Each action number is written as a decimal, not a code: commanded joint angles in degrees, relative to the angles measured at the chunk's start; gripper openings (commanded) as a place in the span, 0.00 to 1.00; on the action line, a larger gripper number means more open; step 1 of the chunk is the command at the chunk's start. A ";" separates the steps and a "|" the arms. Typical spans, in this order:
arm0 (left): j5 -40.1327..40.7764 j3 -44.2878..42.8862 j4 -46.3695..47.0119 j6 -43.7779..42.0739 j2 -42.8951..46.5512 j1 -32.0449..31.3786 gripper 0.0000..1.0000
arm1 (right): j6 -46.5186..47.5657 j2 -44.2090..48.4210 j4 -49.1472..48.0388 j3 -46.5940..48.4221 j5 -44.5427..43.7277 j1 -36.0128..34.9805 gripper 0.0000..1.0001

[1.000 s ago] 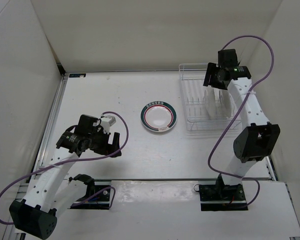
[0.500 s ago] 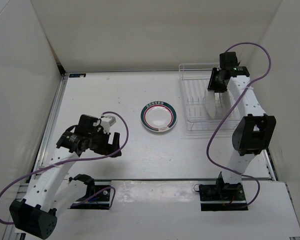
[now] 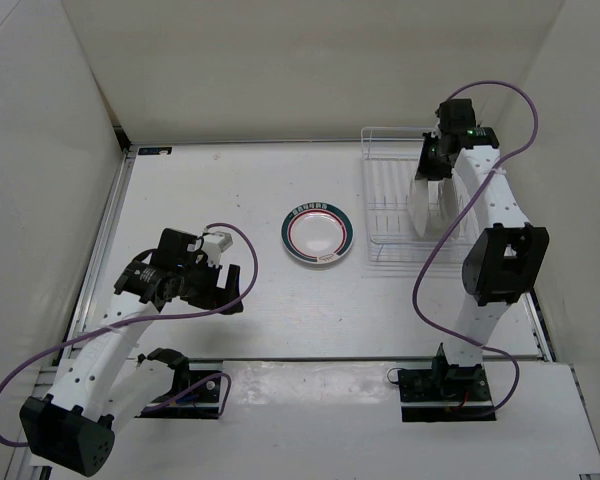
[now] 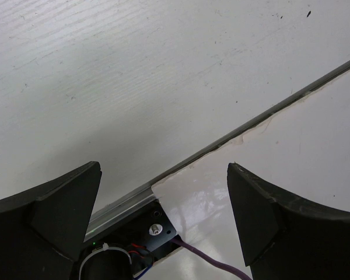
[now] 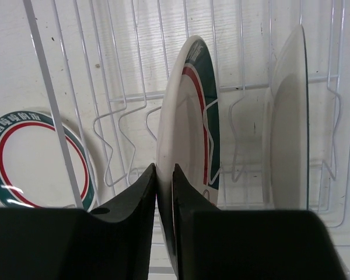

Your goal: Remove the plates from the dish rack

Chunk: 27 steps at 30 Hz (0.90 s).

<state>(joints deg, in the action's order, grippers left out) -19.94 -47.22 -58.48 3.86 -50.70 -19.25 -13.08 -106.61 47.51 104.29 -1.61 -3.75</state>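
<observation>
The right claw (image 5: 164, 192) pinches the rim of a round white green-rimmed plate (image 5: 189, 128) standing in the white wire dish rack (image 5: 52, 96); another plate (image 5: 289, 134) stands to its right. The left claw (image 4: 163, 216) gapes wide.

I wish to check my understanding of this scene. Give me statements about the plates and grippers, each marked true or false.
1. A flat plate lies on the table, outside the dish rack. True.
2. The left gripper holds a plate. False: it is open and empty.
3. Two plates stand in the rack. True: the green-rimmed upright plate and the other upright plate.
4. The right gripper hovers over the table. False: it is shut on the green-rimmed upright plate's rim.
</observation>
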 commanded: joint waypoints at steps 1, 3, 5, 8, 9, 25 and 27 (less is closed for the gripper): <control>-0.62 -0.41 -0.14 -0.61 0.25 -0.18 1.00 | -0.72 0.00 0.91 7.58 -3.23 0.85 0.00; -0.62 -0.33 -0.14 -0.52 0.16 -0.18 1.00 | -0.55 -0.27 2.76 11.43 -3.14 0.85 0.00; -0.62 -0.33 -0.14 -0.43 0.25 -0.09 1.00 | -0.19 -0.44 4.25 13.04 -2.79 0.76 0.00; -0.62 -0.41 -0.32 -0.52 0.16 -0.18 1.00 | 0.07 0.61 4.96 15.85 -2.61 0.85 0.00; -0.53 -0.41 -0.15 -0.52 0.33 -0.09 1.00 | 0.25 1.48 5.31 16.47 -2.70 0.85 0.00; -0.80 -0.24 0.03 -0.34 1.48 -0.18 1.00 | 0.16 25.81 0.15 4.36 11.36 -9.24 0.00; -0.71 -0.15 0.03 -0.26 1.74 -0.27 1.00 | 0.51 29.43 -2.24 -2.76 11.19 -11.36 0.00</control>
<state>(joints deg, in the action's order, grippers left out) -19.97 -47.22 -58.48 3.88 -50.30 -19.25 -13.50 -80.97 49.67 107.09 6.11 -11.75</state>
